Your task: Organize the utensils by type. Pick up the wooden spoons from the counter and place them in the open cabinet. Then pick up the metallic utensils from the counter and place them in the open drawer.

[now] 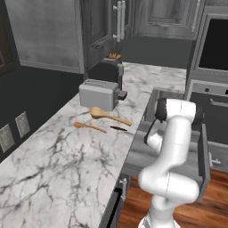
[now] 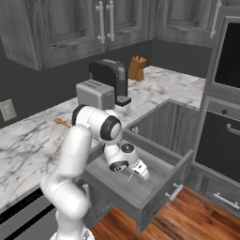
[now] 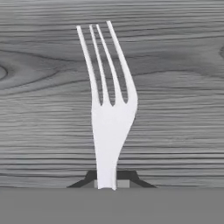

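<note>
Gripper (image 3: 107, 183) clamps fork (image 3: 109, 109) over open drawer (image 3: 175, 65) floor

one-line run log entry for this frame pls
end effector: shut on fork | position: inside open drawer | wooden spoons: both on counter | dark utensil: beside spoons

Two orange-tan wooden spoons (image 1: 109, 116) are laid flat on the white marble counter (image 1: 58, 164) near its front edge, beside a small dark utensil (image 1: 118, 128). A silver four-tined fork (image 3: 109, 109) is held over the grey wood-grain floor of the open drawer (image 2: 140, 192), which is pulled fully out.
</note>
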Motion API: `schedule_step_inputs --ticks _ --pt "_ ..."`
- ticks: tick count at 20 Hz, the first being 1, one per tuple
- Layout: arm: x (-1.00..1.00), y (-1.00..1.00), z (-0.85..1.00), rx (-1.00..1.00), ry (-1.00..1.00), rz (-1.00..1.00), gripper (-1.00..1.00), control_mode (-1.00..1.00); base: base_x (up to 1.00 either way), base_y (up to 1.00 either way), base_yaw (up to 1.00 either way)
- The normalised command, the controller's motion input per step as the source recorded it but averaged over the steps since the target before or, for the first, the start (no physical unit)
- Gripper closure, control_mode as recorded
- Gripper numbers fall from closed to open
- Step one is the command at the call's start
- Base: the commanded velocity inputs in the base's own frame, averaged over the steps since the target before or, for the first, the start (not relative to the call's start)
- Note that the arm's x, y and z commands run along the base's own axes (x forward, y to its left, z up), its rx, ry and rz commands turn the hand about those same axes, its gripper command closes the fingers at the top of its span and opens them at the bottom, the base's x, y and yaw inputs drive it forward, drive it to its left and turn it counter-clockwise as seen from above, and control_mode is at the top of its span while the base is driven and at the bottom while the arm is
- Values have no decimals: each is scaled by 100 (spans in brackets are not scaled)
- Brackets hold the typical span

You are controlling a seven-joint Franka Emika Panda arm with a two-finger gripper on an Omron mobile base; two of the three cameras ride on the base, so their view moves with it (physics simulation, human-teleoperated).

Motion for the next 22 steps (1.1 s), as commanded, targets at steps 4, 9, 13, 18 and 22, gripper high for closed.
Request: schedule_step_inputs --ticks 4,9,13,18,22 --pt "4 0 2 0 -1 0 -100 -100 0 0 0" --pt "0 -1 62 0 2 0 -100 -100 0 0 0" --pt "0 -4 98 1 14 0 -100 -100 0 0 0" --pt "0 -5 100 6 18 0 -100 -100 0 0 0" --pt "0 0 100 7 14 0 -100 -100 0 0 0"
